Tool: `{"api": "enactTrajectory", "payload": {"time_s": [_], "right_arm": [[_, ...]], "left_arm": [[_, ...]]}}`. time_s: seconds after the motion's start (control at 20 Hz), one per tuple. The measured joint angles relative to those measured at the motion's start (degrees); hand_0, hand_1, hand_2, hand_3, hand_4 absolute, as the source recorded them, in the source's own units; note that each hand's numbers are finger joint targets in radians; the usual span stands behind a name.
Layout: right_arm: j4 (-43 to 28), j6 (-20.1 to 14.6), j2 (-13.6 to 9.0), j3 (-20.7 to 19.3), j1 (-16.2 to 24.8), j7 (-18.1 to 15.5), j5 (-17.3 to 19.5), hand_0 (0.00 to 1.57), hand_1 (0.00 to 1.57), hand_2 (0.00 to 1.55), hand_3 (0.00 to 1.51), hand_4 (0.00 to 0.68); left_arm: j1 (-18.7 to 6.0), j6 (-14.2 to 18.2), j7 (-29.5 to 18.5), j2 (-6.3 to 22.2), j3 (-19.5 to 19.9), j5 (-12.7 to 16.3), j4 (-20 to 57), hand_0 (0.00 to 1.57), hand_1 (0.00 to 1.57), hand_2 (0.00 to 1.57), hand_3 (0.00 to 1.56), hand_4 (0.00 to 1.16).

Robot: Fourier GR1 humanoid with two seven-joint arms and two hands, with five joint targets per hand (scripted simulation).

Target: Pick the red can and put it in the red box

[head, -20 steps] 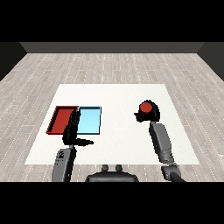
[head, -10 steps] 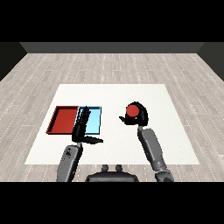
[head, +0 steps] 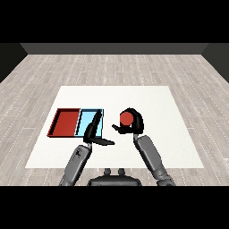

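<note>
Red round can (head: 127, 118) in curled right hand (head: 134, 124)

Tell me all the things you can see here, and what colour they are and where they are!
red can: one, red, held up in the right robot hand, right of the trays
red tray: one, red, on the table's left side
light blue tray: one, light blue, touching the red tray's right side
table: one, white, under everything
floor: grey wood planks, all around the table
right robot hand: one, black, curled round the red can
left robot hand: one, black, fingers straight, over the light blue tray's near edge
forearms: two, grey, coming in from the bottom
</note>
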Motion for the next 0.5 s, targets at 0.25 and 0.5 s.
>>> {"api": "enactTrajectory", "payload": {"time_s": [0.25,0.5], "right_arm": [[-1.28,-1.07,0.05,1.8,0.28,-0.37,0.26,1.45,1.45,1.44,1.39,0.651],[-0.16,-2.64,0.15,4.0,-0.24,-2.07,-0.44,1.47,1.47,1.44,1.39,0.654]], "left_arm": [[-2.02,3.36,-1.57,-0.04,-3.21,1.62,5.41,0.0,0.0,0.0,0.0,0.0],[-2.14,5.19,-4.96,-0.06,-5.99,3.71,10.01,0.0,0.0,0.0,0.0,0.0]]}}
